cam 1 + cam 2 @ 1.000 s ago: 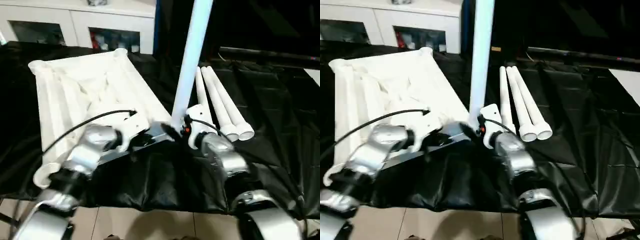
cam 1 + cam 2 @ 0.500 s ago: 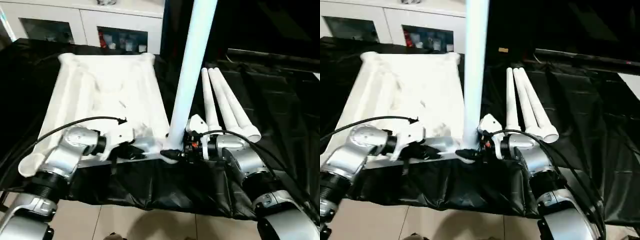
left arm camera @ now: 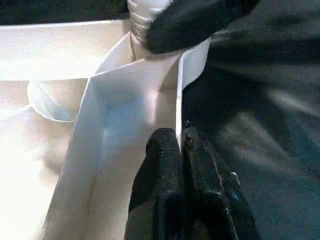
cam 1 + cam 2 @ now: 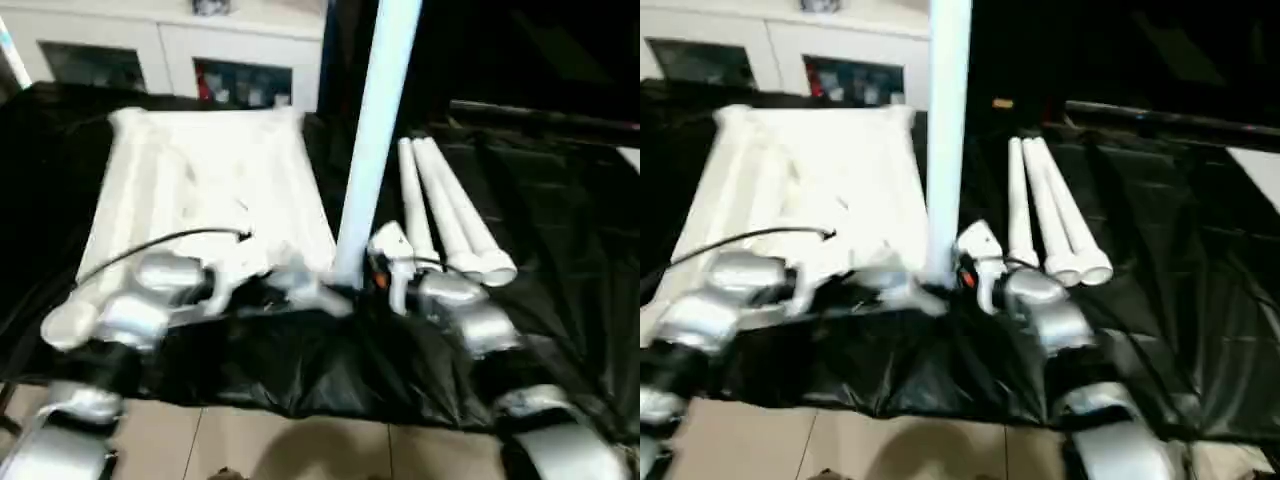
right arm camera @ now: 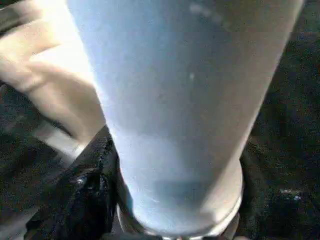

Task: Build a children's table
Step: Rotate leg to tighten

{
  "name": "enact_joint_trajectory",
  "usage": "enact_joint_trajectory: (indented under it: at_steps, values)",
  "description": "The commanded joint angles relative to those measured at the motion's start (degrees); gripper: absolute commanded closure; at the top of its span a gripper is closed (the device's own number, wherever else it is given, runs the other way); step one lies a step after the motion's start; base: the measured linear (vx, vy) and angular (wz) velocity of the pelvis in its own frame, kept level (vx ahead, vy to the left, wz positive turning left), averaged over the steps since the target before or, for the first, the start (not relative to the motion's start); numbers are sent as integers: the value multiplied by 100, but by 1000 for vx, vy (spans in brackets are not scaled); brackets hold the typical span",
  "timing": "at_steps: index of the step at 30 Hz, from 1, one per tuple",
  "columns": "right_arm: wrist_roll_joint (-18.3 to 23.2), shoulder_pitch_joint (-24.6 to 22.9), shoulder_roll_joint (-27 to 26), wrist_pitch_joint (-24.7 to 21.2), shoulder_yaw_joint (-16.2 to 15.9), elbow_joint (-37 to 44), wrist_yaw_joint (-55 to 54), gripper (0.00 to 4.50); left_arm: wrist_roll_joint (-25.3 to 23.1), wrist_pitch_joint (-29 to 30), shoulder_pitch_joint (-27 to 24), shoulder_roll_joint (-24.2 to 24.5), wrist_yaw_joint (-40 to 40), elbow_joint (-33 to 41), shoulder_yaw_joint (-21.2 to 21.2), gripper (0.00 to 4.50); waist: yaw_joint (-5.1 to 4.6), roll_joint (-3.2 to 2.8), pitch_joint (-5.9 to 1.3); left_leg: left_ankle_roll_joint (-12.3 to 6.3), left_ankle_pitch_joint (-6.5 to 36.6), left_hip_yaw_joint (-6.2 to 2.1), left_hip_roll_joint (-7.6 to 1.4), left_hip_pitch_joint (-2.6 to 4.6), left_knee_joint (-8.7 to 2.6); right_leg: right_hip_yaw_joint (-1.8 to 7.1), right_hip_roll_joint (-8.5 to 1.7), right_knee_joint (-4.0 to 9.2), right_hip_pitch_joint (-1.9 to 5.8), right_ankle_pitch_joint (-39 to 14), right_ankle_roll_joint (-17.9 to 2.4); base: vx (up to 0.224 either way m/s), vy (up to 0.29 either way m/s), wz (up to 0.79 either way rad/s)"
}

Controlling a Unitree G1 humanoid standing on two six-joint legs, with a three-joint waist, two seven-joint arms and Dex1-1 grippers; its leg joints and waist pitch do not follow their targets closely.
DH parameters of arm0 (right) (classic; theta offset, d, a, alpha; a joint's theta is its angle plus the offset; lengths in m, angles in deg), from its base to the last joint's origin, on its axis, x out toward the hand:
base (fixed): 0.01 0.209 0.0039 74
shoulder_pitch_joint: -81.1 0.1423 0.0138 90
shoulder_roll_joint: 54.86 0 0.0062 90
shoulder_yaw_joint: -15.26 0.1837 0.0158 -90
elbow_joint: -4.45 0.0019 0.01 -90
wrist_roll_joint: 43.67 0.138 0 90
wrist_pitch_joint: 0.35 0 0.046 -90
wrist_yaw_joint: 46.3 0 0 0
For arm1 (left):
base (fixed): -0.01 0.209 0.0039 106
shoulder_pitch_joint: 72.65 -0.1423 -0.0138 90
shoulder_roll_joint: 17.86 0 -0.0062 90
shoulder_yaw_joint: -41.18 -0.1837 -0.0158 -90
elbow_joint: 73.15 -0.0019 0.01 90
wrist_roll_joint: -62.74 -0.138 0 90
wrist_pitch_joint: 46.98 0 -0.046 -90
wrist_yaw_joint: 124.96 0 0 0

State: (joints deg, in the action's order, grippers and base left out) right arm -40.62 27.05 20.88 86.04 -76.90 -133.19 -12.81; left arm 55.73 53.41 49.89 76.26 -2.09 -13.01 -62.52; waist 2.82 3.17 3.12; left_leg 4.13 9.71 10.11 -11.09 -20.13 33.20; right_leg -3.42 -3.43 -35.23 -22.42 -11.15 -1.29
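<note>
White plastic top point(image 4: 210, 190) is lying ribbed side up on the black surface point(image 4: 560, 190), and my left gripper point(image 3: 181, 145) is pinching its near rim, fingers closed on the thin wall. Beside it, I am holding 1 leg point(image 4: 375, 140) upright at the near right corner socket with the right gripper point(image 5: 165, 220) clamped round its base. 3 spare legs point(image 4: 445, 215) are lying just right. I am worrying the tall leg is entering tilted and jamming, or levering the top off its pinch.
</note>
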Motion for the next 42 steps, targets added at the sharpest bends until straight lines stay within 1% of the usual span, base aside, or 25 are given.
enact_joint_trajectory:
  at_steps: [1, 3, 5, 6, 7, 8, 9, 10, 11, 14, 16, 17, 18, 19, 22, 23, 26, 31, 33, 34, 36, 37, 40, 41, 42]
  values:
    - [-106, 80, -602, -62, -255, -281, -593, 177, -95, 185, 128, -581, 586, 57, -310, 450, -26, -102, -276, 253, 2150, -141, -231, 94, -441, 283, -514, 605, 113, -2886, -723, 0, 0, 0]
    - [-82, 162, -896, 10, -193, -360, -981, 177, -199, 372, 158, -844, 917, 140, -341, 450, -46, -83, -277, 225, 2258, -126, -230, 126, -434, 292, -498, 616, 77, -2778, -741, 0, 0, 0]
    - [-97, 175, -953, 47, -180, -364, -1034, 177, -228, 405, 163, -880, 958, 164, -353, 450, -48, -87, -296, 176, 2205, -130, -226, 98, -439, 293, -496, 606, 104, -2666, -740, 0, 0, 0]
    - [-81, 186, -994, 98, -159, -350, -1014, 142, -253, 384, 172, -897, 976, 186, -371, 450, -45, -84, -298, 159, 2162, -128, -230, 90, -443, 294, -495, 602, 106, -2572, -748, 0, 0, 0]
    - [-103, 193, -996, 162, -165, -333, -1005, 108, -249, 396, 172, -902, 961, 217, -375, 450, -41, -77, -312, 117, 2045, -118, -234, 67, -446, 299, -488, 571, 128, -2274, -799, 0, 0, 0]
    - [-66, 208, -957, 217, -138, -325, -851, 108, -232, 343, 172, -858, 894, 256, -373, 450, -40, -79, -318, 91, 1926, -108, -232, 49, -444, 306, -480, 546, 139, -2044, -856, 0, 0, 0]
    - [-47, 201, -901, 231, -138, -292, -728, 108, -209, 309, 164, -791, 794, 268, -371, 450, -38, -64, -326, 68, 1866, -100, -231, 43, -442, 306, -480, 536, 151, -1932, -881, 0, 0, 0]
    - [-55, 197, -825, 266, -155, -271, -597, 86, -220, 235, 151, -701, 718, 272, -376, 450, -34, -70, -332, 50, 1795, -97, -232, 36, -438, 309, -482, 520, 159, -1815, -910, 0, 0, 0]
    - [-68, 195, -775, 295, -170, -260, -522, 86, -230, 189, 141, -641, 673, 274, -380, 450, -35, -68, -337, 4, 1662, -86, -225, 18, -435, 311, -475, 502, 177, -1602, -957, 0, 0, 0]
    - [5, 115, -505, 293, -235, -83, 91, 63, -128, -64, 33, -368, 260, 346, -366, 450, -24, -66, -357, -104, 1424, -70, -217, -7, -409, 310, -486, 477, 219, -1344, -1026, 0, 0, 0]
    - [34, 64, -359, 286, -303, 18, 440, 63, -76, -212, -36, -225, 15, 406, -377, 450, -27, -63, -387, -180, 1109, -67, -223, -46, -389, 304, -475, 420, 256, -877, -1103, 0, 0, 0]
    - [58, -4, -142, 293, -425, 155, 909, 63, 4, -337, -117, -45, -277, 481, -370, 450, -35, -82, -393, -240, 955, -55, -233, -39, -375, 299, -462, 382, 246, -532, -1195, 0, 0, 0]
    - [58, -4, -142, 293, -425, 155, 909, 63, 4, -337, -117, -45, -277, 481, -370, 450, -34, -77, -399, -277, 902, -57, -232, -35, -368, 288, -458, 375, 252, -417, -1238, 0, 0, 0]
    - [89, -76, 100, 295, -564, 319, 1448, 63, 63, -422, -171, 146, -576, 489, -375, 450, -41, -74, -403, -372, 780, -44, -233, -45, -351, 277, -450, 339, 259, -144, -1363, 0, 0, 0]
    - [124, -168, 370, 225, -781, 530, 2166, 63, 75, -646, -159, 340, -868, 389, -391, 450, -33, -78, -384, -420, 874, -41, -244, -37, -357, 272, -455, 358, 258, -259, -1383, 0, 0, 0]
    - [138, -190, 435, 181, -833, 586, 2336, 63, 104, -651, -149, 372, -943, 364, -376, 450, -7, -81, -363, -375, 1010, -32, -259, -2, -366, 274, -454, 384, 235, -497, -1383, 0, 0, 0]
    - [136, -234, 667, 133, -1013, 727, 3016, 63, 250, -753, -114, 532, -1360, 294, -346, 450, 61, -82, -342, -233, 1205, -30, -282, 8, -389, 268, -452, 406, 220, -896, -1303, 0, 0, 0]
    - [137, -193, 814, -23, -1145, 845, 3634, 98, 283, -924, -60, 798, -1732, 185, -420, 450, 98, -66, -350, -127, 1245, -30, -283, 5, -389, 272, -467, 396, 216, -1075, -1219, 0, 0, 0]
    - [141, -184, 837, -37, -1178, 856, 3694, 106, 290, -951, -48, 820, -1770, 165, -421, 450, 106, -59, -354, -142, 1174, -25, -278, 1, -380, 272, -468, 388, 214, -991, -1236, 0, 0, 0]
    - [141, -178, 836, -26, -1200, 847, 3707, 131, 295, -959, -38, 833, -1789, 159, -414, 450, 106, -56, -357, -134, 1134, -25, -280, -3, -381, 271, -475, 379, 221, -957, -1242, 0, 0, 0]
    - [156, -179, 835, -39, -1222, 859, 3720, 135, 292, -973, -25, 836, -1807, 143, -395, 450, 106, -51, -356, -129, 1120, -23, -277, 1, -379, 272, -475, 383, 215, -955, -1243, 0, 0, 0]
    - [165, -184, 825, -54, -1226, 872, 3715, 150, 291, -968, -22, 830, -1802, 137, -378, 450, 108, -55, -358, -122, 1109, -22, -275, 3, -378, 271, -471, 384, 215, -952, -1246, 0, 0, 0]
    - [211, -226, 661, -156, -1104, 886, 3429, 172, 308, -775, -55, 754, -1621, 196, -304, 450, 108, -47, -355, -113, 1121, -24, -274, 1, -381, 269, -473, 385, 216, -994, -1232, 0, 0, 0]
    - [211, -226, 661, -156, -1104, 886, 3429, 173, 308, -775, -55, 754, -1621, 196, -304, 450, 100, -47, -345, -85, 1199, -28, -272, 1, -387, 269, -476, 401, 207, -1147, -1201, 0, 0, 0]
    - [166, -211, 559, -139, -1011, 801, 3113, 173, 294, -671, -63, 701, -1449, 208, -274, 450, 100, -47, -345, -85, 1199, -28, -272, 1, -387, 269, -476, 401, 207, -1147, -1201, 0, 0, 0]
